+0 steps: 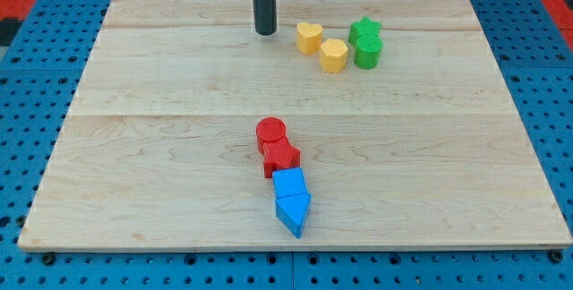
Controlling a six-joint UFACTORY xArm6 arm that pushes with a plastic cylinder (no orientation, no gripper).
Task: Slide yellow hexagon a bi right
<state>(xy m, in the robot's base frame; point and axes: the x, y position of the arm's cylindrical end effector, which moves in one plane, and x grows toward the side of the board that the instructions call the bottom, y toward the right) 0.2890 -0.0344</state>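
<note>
In the camera view, a pale wooden board point(179, 84) lay on a blue pegboard table point(36, 102). My tip point(265, 32), the lower end of a straight dark rod, stood on the board near the view's top, a little left of centre; it carried nothing and touched no block. The yellow hexagon block point(334, 55) sat to the view's right of my tip and slightly lower, with a yellow heart-shaped block point(309, 37) between the two, just beside the hexagon. Just right of the hexagon stood a green cylinder block point(368, 52), and behind it a green block point(364, 29) that looked star-shaped, though its outline was hard to read. Well apart, toward the view's bottom, a red cylinder block point(271, 132) touched a red star-like block point(281, 157), followed by a blue cube-like block point(289, 183) and a blue pointed block point(294, 213), all in a chain
</note>
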